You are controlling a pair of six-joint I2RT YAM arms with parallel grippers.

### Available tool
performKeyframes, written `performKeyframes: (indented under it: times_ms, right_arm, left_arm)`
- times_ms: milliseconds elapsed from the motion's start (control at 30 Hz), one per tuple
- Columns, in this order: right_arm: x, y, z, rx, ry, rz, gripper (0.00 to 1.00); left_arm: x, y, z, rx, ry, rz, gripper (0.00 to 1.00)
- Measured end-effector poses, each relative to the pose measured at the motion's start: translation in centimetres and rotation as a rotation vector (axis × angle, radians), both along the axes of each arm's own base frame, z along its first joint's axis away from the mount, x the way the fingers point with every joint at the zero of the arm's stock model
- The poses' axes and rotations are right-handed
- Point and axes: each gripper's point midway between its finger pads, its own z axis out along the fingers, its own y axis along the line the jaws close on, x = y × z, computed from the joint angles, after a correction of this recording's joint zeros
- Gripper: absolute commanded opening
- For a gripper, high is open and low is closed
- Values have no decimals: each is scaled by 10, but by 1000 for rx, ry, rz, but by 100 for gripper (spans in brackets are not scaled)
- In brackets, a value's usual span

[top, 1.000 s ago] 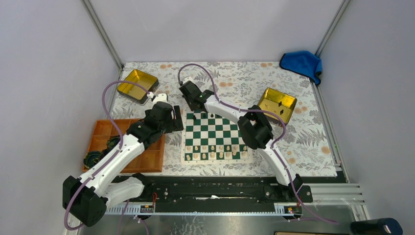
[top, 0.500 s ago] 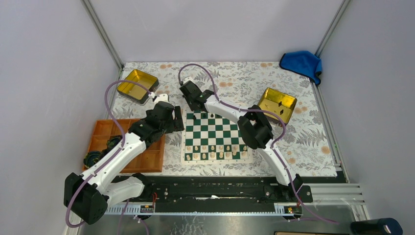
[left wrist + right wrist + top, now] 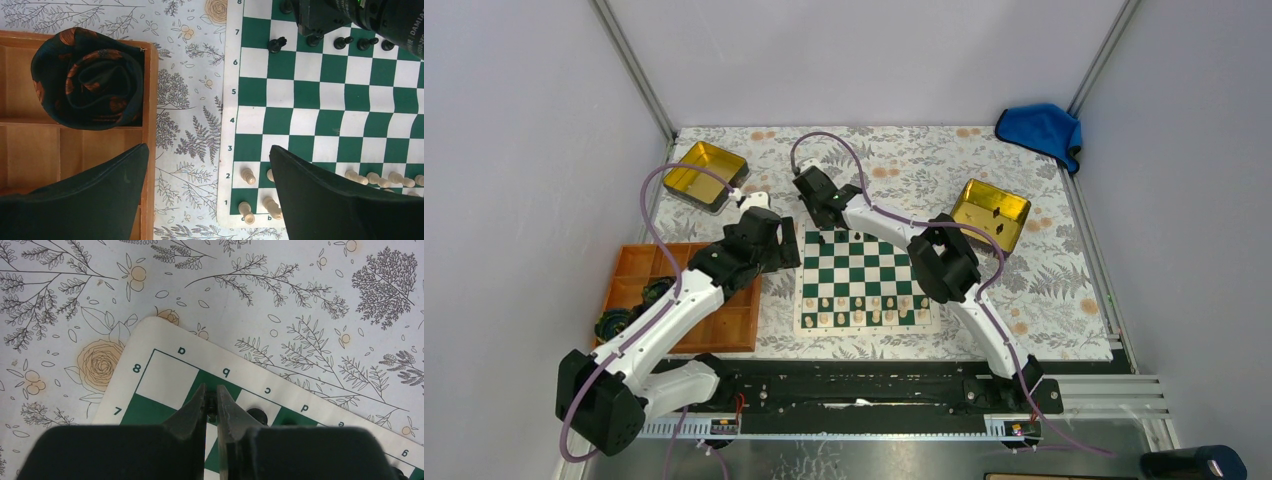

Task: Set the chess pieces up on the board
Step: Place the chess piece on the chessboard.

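Right gripper (image 3: 211,389) was clamped on a black piece (image 3: 211,404) at the far-left corner of the board (image 3: 150,335); left gripper (image 3: 207,149) was held wide apart with nothing in it.

The right fingertips were seen nearly together, with the dark piece pinched between them over the b-file by row 8. Other black pieces (image 3: 276,44) were lined up along row 7, and one more was seen just beside the right fingers. Cream pieces (image 3: 247,175) were set on rows 1 and 2. The left gripper was hung over the flowered tablecloth (image 3: 190,120) between the board's left edge and the orange tray (image 3: 150,100), in which a dark rolled cloth (image 3: 87,80) was kept. Two gold tins (image 3: 705,172) were placed well apart from the board.
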Motion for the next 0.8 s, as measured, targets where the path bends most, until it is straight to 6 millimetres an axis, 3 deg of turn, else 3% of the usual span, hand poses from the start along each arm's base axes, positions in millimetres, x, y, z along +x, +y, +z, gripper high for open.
performKeyframes:
  times_ms: [267,800]
  right_arm:
    - [0,2,0,12,6,10,32]
    - [1,2,2,8,0,18,35]
  left_arm:
    - [1,0,-4,12,12,-5,99]
    - [3,-1,1,12,2,-10,99]
